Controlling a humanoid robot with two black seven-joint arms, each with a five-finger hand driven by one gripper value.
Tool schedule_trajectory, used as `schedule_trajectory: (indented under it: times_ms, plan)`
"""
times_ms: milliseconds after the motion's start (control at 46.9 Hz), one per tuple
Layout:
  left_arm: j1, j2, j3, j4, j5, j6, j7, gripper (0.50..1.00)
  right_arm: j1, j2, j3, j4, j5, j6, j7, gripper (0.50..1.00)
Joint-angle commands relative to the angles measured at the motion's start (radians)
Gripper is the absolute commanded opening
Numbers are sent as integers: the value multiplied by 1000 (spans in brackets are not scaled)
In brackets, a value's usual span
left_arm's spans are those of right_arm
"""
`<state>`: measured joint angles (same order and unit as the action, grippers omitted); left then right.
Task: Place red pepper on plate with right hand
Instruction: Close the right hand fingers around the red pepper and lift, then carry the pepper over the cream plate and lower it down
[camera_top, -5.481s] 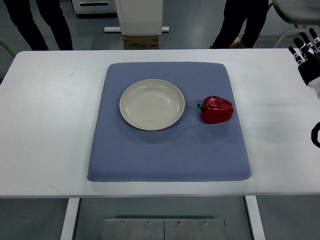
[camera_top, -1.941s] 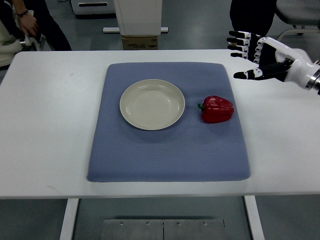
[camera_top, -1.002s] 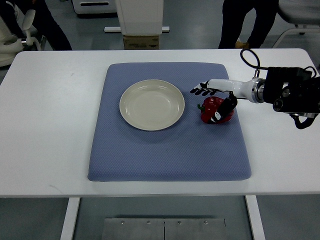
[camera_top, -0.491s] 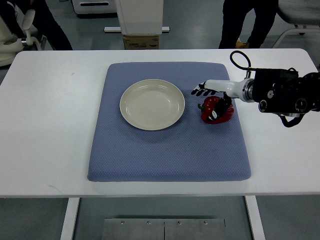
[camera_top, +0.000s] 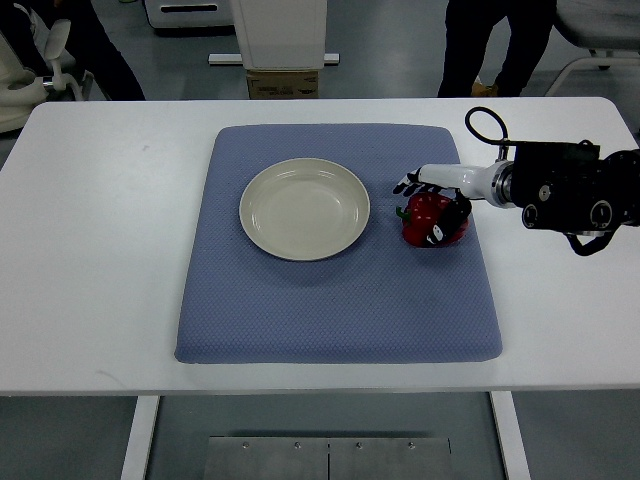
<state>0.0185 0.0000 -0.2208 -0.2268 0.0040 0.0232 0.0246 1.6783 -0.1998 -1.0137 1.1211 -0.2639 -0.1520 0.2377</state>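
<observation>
While the right robot hand (camera_top: 432, 196) reaches in from the right edge of the frame, its fingers (camera_top: 408, 184) stretch over the far side of the red pepper (camera_top: 430, 220) and its thumb presses the near right side — whether it truly grips I cannot tell. Nothing lies between the pepper and the cream plate (camera_top: 304, 209), which sits bare just to the left, the two apart. Both rest on a blue mat (camera_top: 330, 300) spread over the white bench (camera_top: 90, 250). Beyond the bench's far edge, along the top of the frame, stand a white column with a cardboard box (camera_top: 282, 82) and people's dark-trousered legs (camera_top: 490, 45) on a grey floor.
</observation>
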Motion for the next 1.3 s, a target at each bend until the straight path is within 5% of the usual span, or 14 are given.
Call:
schedule_trajectory:
  times_ms: [0,85,661,1002,1280]
  plan:
    - [0,0,0,0,1,0,0,1000,1,0,0,2,2,0,-1,728]
    - [0,0,0,0,-1,0,0,1000,3,0,-2,2,3,0,-2,500]
    - [0,0,0,1,-1,0,0,1000,87,5,18,17,60,2,17,500]
    - [0,0,0,0,1,0,0,1000,144,200,55,28,225,2,8,500]
    - [0,0,0,0,1,0,0,1000,143,200,99,6,307,0,-21,500]
